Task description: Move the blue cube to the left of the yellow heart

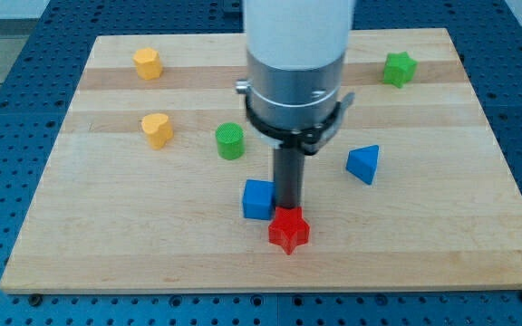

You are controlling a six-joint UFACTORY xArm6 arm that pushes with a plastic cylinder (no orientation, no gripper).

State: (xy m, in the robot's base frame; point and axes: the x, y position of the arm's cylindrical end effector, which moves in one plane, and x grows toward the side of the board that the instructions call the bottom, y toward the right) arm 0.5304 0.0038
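Near the view's bottom middle of the wooden desk (107, 263), my tip (288, 209) sits just to the view's right of the blue cube (258, 199), so close that it may be touching the cube's side, though I cannot tell for sure. I have no gripper, only a straight dark rod, so nothing opens or shuts and nothing is held; the tip can only push. Being on the cube's right side makes sense, I think, because the cube has to go toward the view's left. Right below my tip is the red star (289, 230), and its top hides the very end of the rod a little. Two yellow blocks sit far off at the view's left. One yellow block (157, 129) in the middle left looks like the heart, and the other yellow block (148, 63) sits up near the top left; their shapes are hard to make out. A green round block (230, 141) stands between the cube and the lower yellow one, so a straight push could bump it. A blue triangle block (363, 163) sits at the right, and a green star (400, 69) sits at the top right, both well away.
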